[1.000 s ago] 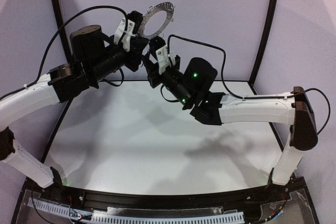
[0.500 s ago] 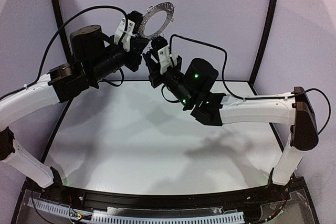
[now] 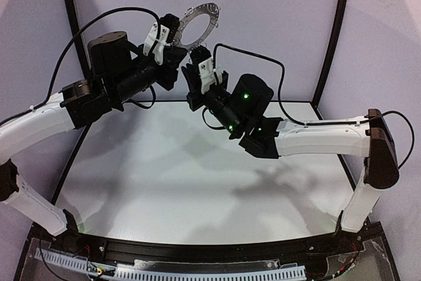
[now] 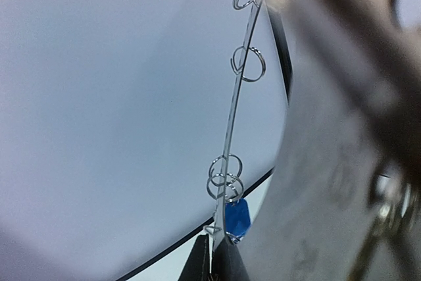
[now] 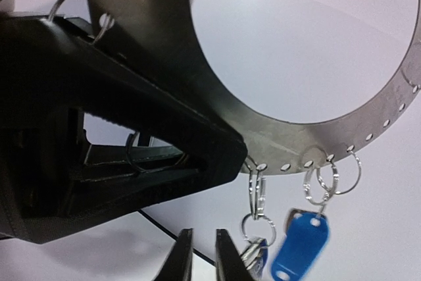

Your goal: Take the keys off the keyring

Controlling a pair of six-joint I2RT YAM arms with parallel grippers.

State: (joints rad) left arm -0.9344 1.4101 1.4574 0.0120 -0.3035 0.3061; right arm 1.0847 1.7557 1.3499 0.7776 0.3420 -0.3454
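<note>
The keyring (image 3: 197,25), a flat grey disc with a wide hole and wire loops on its rim, is held high in the air. My left gripper (image 3: 166,36) is shut on its rim; in the left wrist view the disc (image 4: 235,103) shows edge-on between the fingertips (image 4: 212,262). A blue-headed key (image 5: 299,245) hangs blurred from loops under the disc (image 5: 276,137), and also shows in the left wrist view (image 4: 237,220). A second key (image 5: 255,255) hangs beside it, mostly cut off. My right gripper (image 5: 202,255) sits just below the rim, left of the keys, jaws narrowly apart and empty.
The white table (image 3: 197,176) lies far below both grippers. Black frame posts (image 3: 335,31) stand at the back on both sides. The left gripper's black finger (image 5: 131,136) fills the left of the right wrist view.
My right gripper has moved slightly right and down, still under the keyring's rim. The left gripper and the ring have stayed put.
</note>
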